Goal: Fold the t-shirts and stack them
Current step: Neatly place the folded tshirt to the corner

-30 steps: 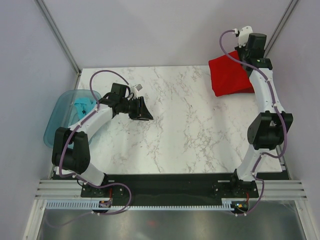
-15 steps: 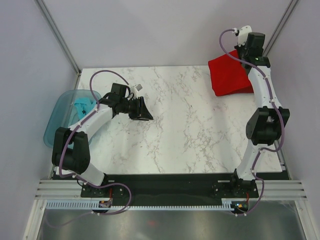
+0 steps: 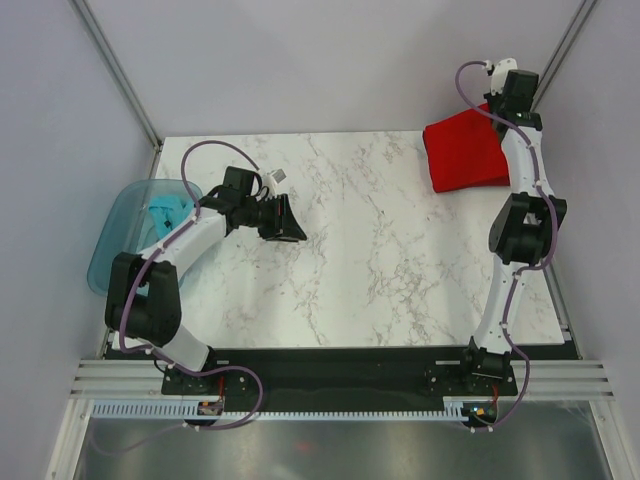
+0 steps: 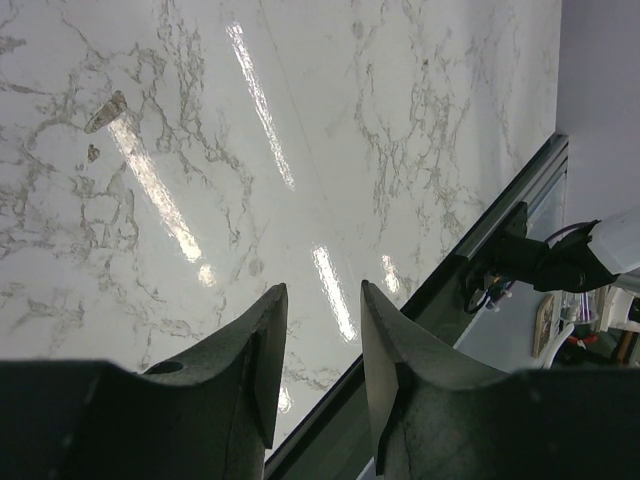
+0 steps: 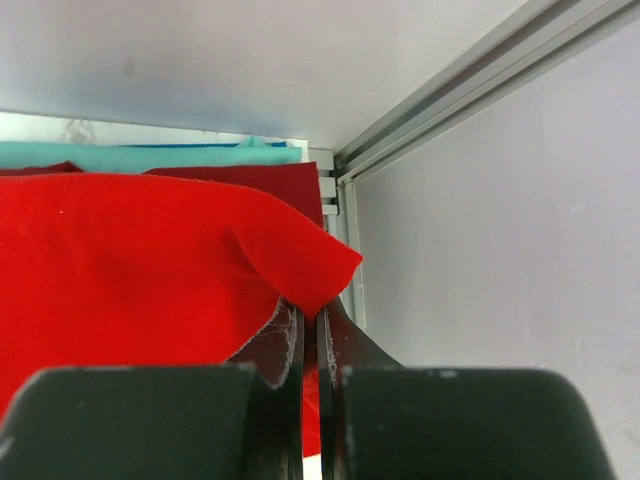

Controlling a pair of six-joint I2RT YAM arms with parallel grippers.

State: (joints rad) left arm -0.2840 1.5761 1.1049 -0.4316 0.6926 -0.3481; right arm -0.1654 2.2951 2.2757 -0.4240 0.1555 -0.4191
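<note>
Right wrist view: right end effector [image 5: 312,335], clamped on a corner of the red t-shirt [image 5: 130,260], should lay it flat; left end effector [image 4: 322,292] hangs half-open, empty.

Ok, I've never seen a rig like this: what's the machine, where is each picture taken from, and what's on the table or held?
Two robot arms are bolted at the near edge of a marble table, each ending in a two-finger gripper. The wide picture looks down from above and behind them; the other two come from wrist cameras, so the dark prongs are each arm's own fingers. The left gripper is open and empty above bare marble. The right gripper, in the far right corner, is shut on a corner of the bright red t-shirt. Behind it show edges of a crimson t-shirt and a teal t-shirt. A blue plastic tub sits at the left, something teal inside.
</note>
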